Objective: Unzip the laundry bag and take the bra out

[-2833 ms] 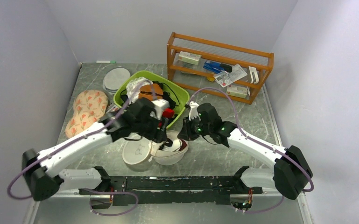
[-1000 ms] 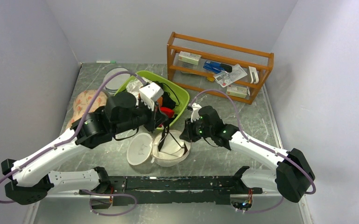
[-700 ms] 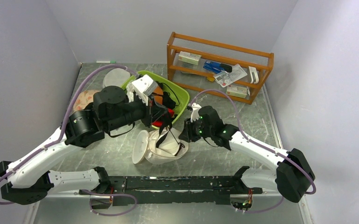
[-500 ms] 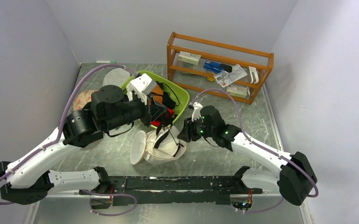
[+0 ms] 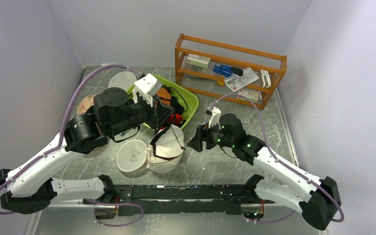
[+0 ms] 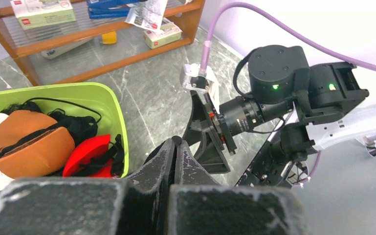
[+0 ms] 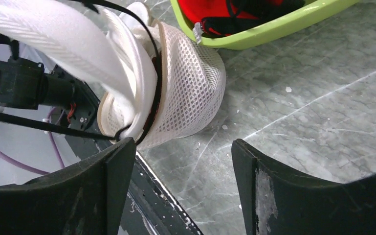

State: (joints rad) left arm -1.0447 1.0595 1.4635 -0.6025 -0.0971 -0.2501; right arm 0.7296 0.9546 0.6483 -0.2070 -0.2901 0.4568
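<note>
The laundry bag [image 5: 165,152] is sitting on the grey, marble-veined bench [image 5: 225,164], between the two hands. It is a soft drum of white honeycomb mesh [image 7: 190,93]. It is gaping open, its flat cream lid [image 5: 133,155] lying on the bench just beside it. Thin dark straps of the bra [image 5: 159,135] are looping up out of the bag to the left hand [image 6: 176,144], whose tips are pressing tightly together on them (the bra's white cups are showing too). The right hand [image 7: 181,147] is hovering beside the mesh wall with its flat black fingers spread wide, gripping nothing. Behind the bag, a glossy lime-green plastic basin [image 6: 117,122] is holding a rounded orange-brown cup [image 6: 29,147], a bright red garment [image 6: 90,154] and some black fabric. Farther back, a slatted wooden rack [image 5: 230,68] is carrying small boxes and packets.
</note>
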